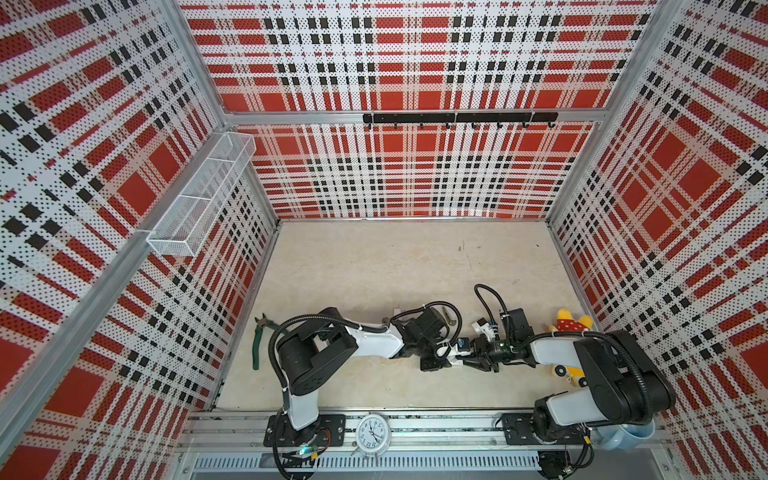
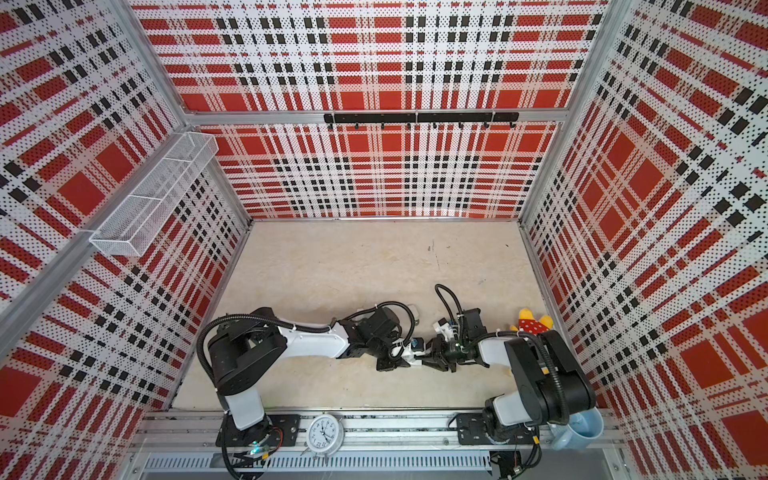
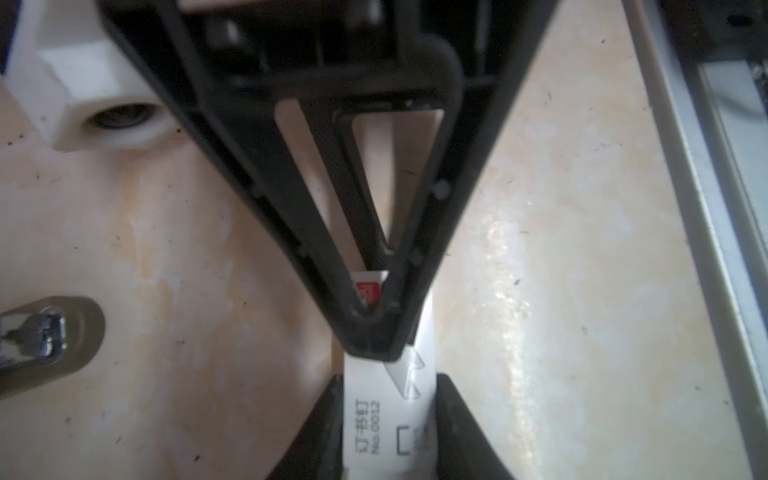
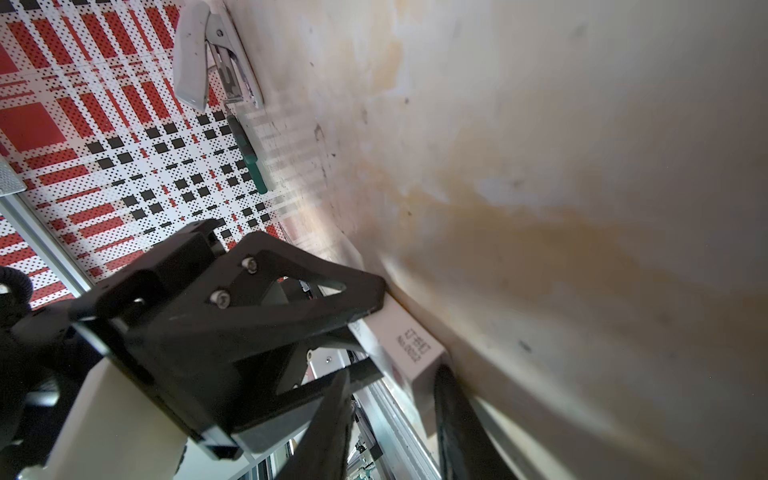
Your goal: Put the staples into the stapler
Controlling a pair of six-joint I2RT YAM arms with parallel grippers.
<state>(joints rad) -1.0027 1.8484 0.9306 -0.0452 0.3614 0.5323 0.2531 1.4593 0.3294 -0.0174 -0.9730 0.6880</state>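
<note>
Walls (image 1: pixel 415 62) red-white-black plaid; table (image 1: pixel 374 266) mottled beige; stapler (image 4: pixel 189 58), box sleeve (image 3: pixel 386 415) white.

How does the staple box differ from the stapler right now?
The staple box is gripped at opposite ends by the left gripper and right gripper; the stapler lies untouched on the table. The staple box is white printed cardboard; the stapler is greyish with shiny metal. Both are small and oblong.
</note>
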